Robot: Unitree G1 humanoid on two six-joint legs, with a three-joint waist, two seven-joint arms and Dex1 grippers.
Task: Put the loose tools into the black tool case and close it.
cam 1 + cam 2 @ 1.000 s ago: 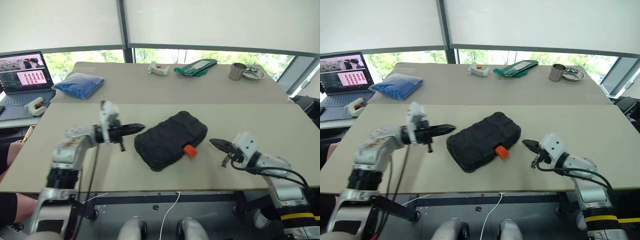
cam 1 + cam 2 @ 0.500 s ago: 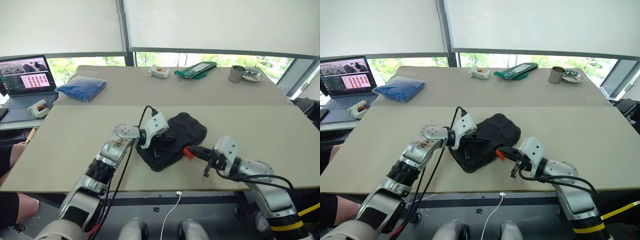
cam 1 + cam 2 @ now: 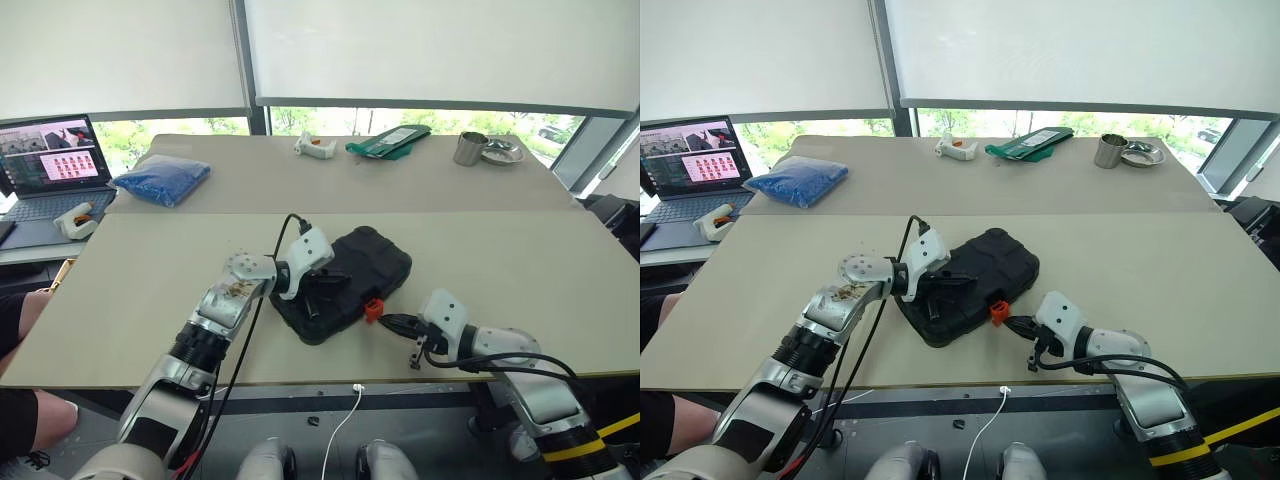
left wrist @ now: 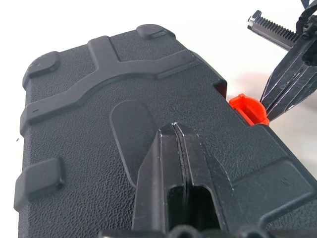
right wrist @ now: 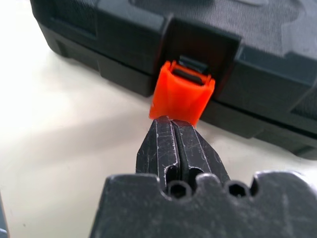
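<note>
Right wrist view: right gripper [image 5: 173, 124], fingers pressed together w/ nothing between them, tips touching the lower edge of the orange latch [image 5: 182, 94] on the black tool case [image 5: 257, 59]. Latch hangs at the case's front edge, flipped outward, not flush w/ the shell.

Left wrist view: left gripper [image 4: 174, 127] also clenched empty, tips resting on top of the case lid [image 4: 89, 124], about mid-lid on the textured shell w/ raised ribs. Lid is down; case looks shut. Right gripper's tips show beside the latch at the case's edge.

Head views: case lies at an angle on the near tabletop [image 3: 520, 250], roughly centre, toward the robot's edge. Left gripper comes in from the robot's left over the lid; right gripper comes in low from the right, near the tabletop, at the latch side.

Far tabletop [image 3: 250, 185], behind: blue bag [image 3: 160, 177] on the left, white gun-shaped item [image 3: 313, 148] w/ orange bit near mid, green packet [image 3: 388, 139] just right of it, metal cup [image 3: 469, 148] and a small metal dish [image 3: 503, 150] further right. Laptop [image 3: 52, 165], screen lit, sits on a side desk at far left, w/ another white-and-orange item [image 3: 72, 217] next to it.
</note>
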